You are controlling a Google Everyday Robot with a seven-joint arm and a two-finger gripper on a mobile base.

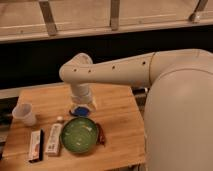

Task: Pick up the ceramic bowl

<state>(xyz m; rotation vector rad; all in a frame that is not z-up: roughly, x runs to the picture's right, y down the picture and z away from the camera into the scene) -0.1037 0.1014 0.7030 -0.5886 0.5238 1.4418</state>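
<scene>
The ceramic bowl (79, 135) is round, shallow and glossy green with a darker rim. It sits upright on the wooden table (117, 110), near the front edge. My gripper (83, 104) hangs from the white arm, pointing down, just behind the bowl and above a small blue object (78, 111). It is not touching the bowl. The fingers show below the arm's wrist.
A translucent plastic cup (24, 114) stands at the table's left. A flat packet and a white bottle lie left of the bowl, a dark reddish item (100, 134) at its right. The bottle has a small white cap. My white body (180, 120) fills the right.
</scene>
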